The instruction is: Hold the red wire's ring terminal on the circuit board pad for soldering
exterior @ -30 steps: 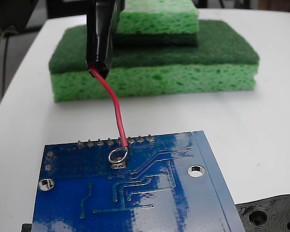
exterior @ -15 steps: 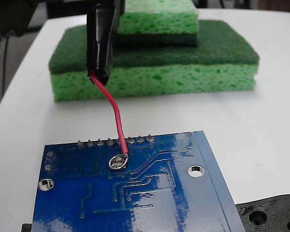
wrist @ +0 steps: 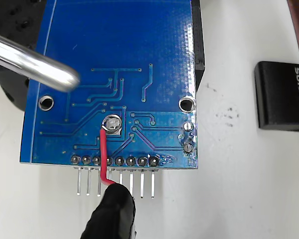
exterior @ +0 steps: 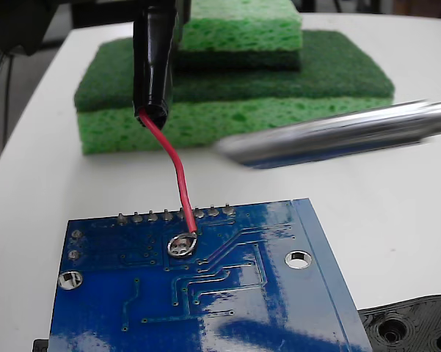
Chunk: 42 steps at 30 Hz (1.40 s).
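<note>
Blue circuit board low in the fixed view's frame, held off the white table on a black plastic holder, glossy, with thin traces, a row of grey solder bumps along its far edge and silver-rimmed mounting holes near the left and right sides. Red wire running down from a black sleeve at upper left, bending gently, crossing the bump row and ending at the ring terminal, lying flat on the board just below that row, left of centre. Inside the loop, silvery-grey metal: the pad, ringed by the terminal in the wrist view, where the board fills the upper half of the frame and its pins point down toward the sleeve at bottom centre. Gripper fingers not visible in either view; only the black sleeve shown carrying the wire, so open or closed cannot be told. Blurred shiny metal rod reaching in from the right edge of the fixed view, above the board and apart from the ring; same rod at upper left in the wrist view, over the board's corner. Stacked green sponges behind, at the top of the fixed frame. Black plastic part with holes at lower right. Black block lettered SUNDICK at the right edge of the wrist view, off the board.
</note>
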Motion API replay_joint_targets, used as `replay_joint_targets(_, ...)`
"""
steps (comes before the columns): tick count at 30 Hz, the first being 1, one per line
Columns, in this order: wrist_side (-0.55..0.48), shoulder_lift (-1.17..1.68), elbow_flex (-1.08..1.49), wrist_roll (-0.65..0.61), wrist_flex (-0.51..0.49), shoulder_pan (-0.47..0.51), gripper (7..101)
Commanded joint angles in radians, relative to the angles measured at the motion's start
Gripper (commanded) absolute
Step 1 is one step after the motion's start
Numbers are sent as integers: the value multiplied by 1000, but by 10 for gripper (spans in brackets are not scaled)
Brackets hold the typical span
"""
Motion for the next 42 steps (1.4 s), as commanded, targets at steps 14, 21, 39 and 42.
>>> replay_joint_targets(14, 3, 9, 5, -11, -14, -12, 1003)
replay_joint_targets(21, 3, 11, 9, -12, -17, -12, 1003)
replay_joint_targets(39, 3, 15, 9, -12, -17, -15, 1003)
replay_joint_targets(42, 3, 15, 9, -14, -17, -15, 1003)
